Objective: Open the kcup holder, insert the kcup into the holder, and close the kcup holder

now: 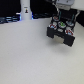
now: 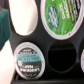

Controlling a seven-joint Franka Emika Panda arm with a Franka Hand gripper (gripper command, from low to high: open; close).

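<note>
The kcup holder (image 1: 61, 31) is a black box at the exterior view's upper right, with its round pod slots showing. My gripper (image 1: 61, 15) hangs right over it. The wrist view is very close on the holder's black slot tray (image 2: 50, 42). A kcup (image 2: 62, 19) with a green top sits in a slot at the upper right. A pod with a dark teal label (image 2: 27, 59) sits in another slot, beside an empty slot (image 2: 62, 61). A white rounded shape (image 2: 24, 15) lies next to the kcup. I cannot tell whether the jaws are open or shut.
A tall white bottle-shaped object (image 1: 25, 10) stands at the back on the exterior view's left. The white table (image 1: 30, 55) spreads in front of the holder. Dark equipment lines the back edge.
</note>
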